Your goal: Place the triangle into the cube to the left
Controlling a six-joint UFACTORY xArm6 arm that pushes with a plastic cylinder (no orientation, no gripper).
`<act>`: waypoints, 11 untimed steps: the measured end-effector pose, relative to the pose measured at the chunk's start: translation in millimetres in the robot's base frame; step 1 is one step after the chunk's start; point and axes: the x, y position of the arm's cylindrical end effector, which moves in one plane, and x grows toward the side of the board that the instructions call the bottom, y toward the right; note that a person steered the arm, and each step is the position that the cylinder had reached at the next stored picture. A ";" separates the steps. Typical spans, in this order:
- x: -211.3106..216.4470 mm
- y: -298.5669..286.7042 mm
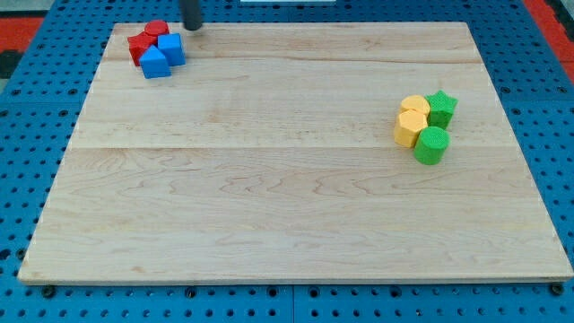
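A blue triangle block lies near the view's top left corner of the wooden board. A blue cube touches it on its upper right. A red block sits just left of the cube and above the triangle. A red cylinder sits at the top of this cluster. My tip is at the view's top edge, just right of the red cylinder and above the blue cube, apart from the blocks.
At the view's right stands a second cluster: a yellow block, a yellow hexagon-like block, a green star and a green cylinder. The board rests on a blue pegboard.
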 end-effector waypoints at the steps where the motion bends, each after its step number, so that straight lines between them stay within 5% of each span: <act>1: 61.2 -0.5; 3: 140.1 16.5; 5: 92.3 -25.5; 6: 102.9 -33.4; 7: 157.4 -45.3; 9: 86.5 -55.0; 11: 155.8 -81.4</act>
